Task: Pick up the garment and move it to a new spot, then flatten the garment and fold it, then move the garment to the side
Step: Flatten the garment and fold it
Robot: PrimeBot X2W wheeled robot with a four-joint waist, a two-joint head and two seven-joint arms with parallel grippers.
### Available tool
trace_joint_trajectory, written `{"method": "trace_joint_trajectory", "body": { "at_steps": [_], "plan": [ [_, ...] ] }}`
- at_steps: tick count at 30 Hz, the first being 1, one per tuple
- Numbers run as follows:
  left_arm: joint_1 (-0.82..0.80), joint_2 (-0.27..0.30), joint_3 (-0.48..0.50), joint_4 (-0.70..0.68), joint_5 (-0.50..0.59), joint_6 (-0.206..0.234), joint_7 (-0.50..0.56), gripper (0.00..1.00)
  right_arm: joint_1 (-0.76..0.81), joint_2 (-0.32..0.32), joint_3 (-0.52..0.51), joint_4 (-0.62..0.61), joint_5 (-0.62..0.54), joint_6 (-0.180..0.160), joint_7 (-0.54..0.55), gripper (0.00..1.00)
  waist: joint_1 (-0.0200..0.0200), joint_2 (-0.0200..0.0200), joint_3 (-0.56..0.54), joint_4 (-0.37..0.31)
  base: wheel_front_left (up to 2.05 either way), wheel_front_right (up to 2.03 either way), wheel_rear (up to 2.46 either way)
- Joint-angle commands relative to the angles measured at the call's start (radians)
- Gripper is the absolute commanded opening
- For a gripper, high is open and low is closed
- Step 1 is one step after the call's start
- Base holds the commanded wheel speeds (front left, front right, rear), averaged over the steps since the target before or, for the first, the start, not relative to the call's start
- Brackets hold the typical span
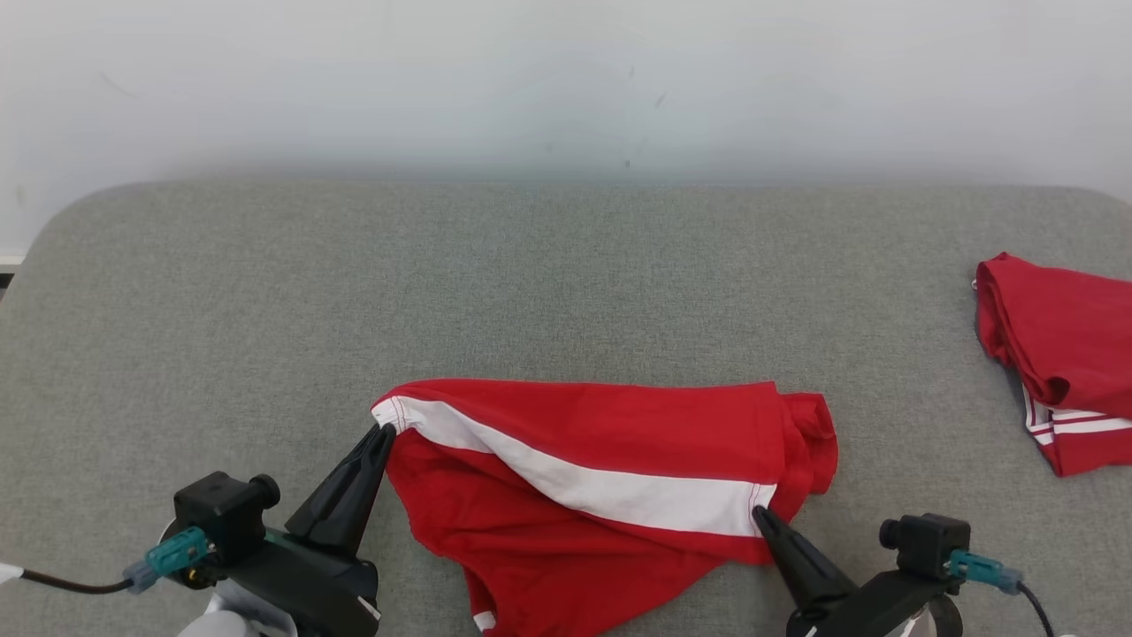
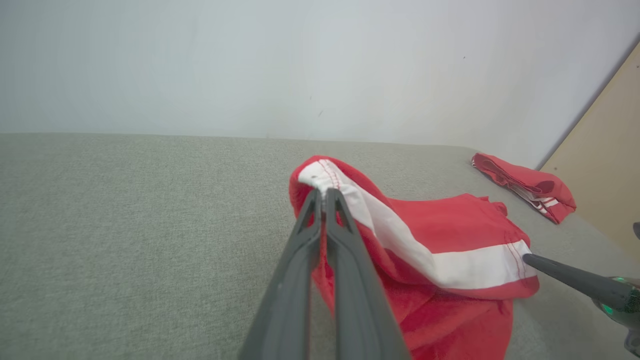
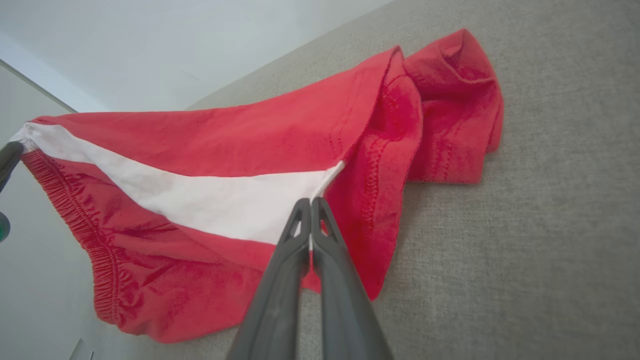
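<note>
- Left gripper (image 1: 386, 431) (image 2: 322, 192): the two dark fingers are pressed together, pinching the garment at the left end of its white stripe (image 1: 601, 487). The tips sit on the stitched corner of the stripe.
- Right gripper (image 1: 758, 511) (image 3: 311, 200): the fingers are closed on the garment at the right end of the same stripe, with a sliver of white cloth caught between the tips. Its tip also shows in the left wrist view (image 2: 527, 257), touching the stitched end of the stripe.
- Garment (image 1: 601, 425) (image 2: 450, 225) (image 3: 250, 135): red cloth with one broad white stripe, held between the two grippers at the near middle of the grey surface. The stripe runs at a slant from the left grip to the right grip. The red part beyond the stripe lies on the surface. A gathered edge (image 3: 100, 250) runs down below the left grip.
- Bunched fold (image 1: 809, 442) (image 3: 455, 100): a crumpled red flap at the right end of the garment, just beyond the right gripper, resting on the surface.
- Grey surface (image 1: 531, 265): a woven cover with rounded far corners, bearing both cloth items.
- Second red garment (image 1: 1061, 345) (image 2: 525, 185): folded, with thin white stripes at its near edge, at the far right of the surface, well apart from the held one.
- Wall (image 1: 531, 80): pale, with a few small marks, behind the surface.
- Board (image 2: 600, 165): beige, leaning at the right in the left wrist view.
</note>
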Motion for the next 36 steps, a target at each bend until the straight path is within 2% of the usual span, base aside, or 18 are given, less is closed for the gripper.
{"method": "trace_joint_trajectory", "body": {
  "at_steps": [1, 9, 15, 20, 27, 36],
  "plan": [
    [-0.016, 0.004, -0.009, 0.002, -0.006, -0.002, -0.006, 0.00, -0.009, -0.009, -0.001, -0.012, 0.008, -0.002, -0.001, 0.00, -0.0001, -0.0001, -0.006, 0.001, 0.00, 0.00, 0.00],
    [-0.077, 0.036, -0.034, -0.048, -0.049, -0.002, -0.006, 0.00, -0.028, -0.091, -0.102, -0.131, 0.011, -0.002, 0.000, 0.00, -0.0001, -0.0001, -0.025, -0.023, 0.00, 0.00, 0.00],
    [-0.223, 0.112, -0.114, -0.161, -0.162, -0.001, 0.040, 0.00, -0.127, -0.195, -0.187, -0.241, 0.047, -0.002, 0.000, 0.00, -0.0001, -0.0001, -0.032, -0.044, 0.00, 0.00, 0.00],
    [-0.364, 0.160, -0.152, -0.226, -0.240, -0.001, 0.076, 0.00, -0.244, -0.280, -0.207, -0.299, 0.065, -0.002, 0.003, 0.00, -0.0001, -0.0001, -0.053, -0.055, 0.00, 0.00, 0.00],
    [-0.520, 0.220, -0.210, -0.248, -0.306, -0.001, 0.136, 0.00, -0.411, -0.368, -0.203, -0.283, 0.076, -0.002, 0.044, 0.00, -0.0001, -0.0001, -0.093, -0.065, 0.00, 0.00, 0.00],
    [-0.650, 0.244, -0.284, -0.241, -0.404, -0.001, 0.156, 0.00, -0.546, -0.417, -0.185, -0.224, 0.108, -0.002, 0.050, 0.00, -0.0001, -0.0001, -0.150, -0.073, 0.00, 0.00, 0.00]
  ]
}}
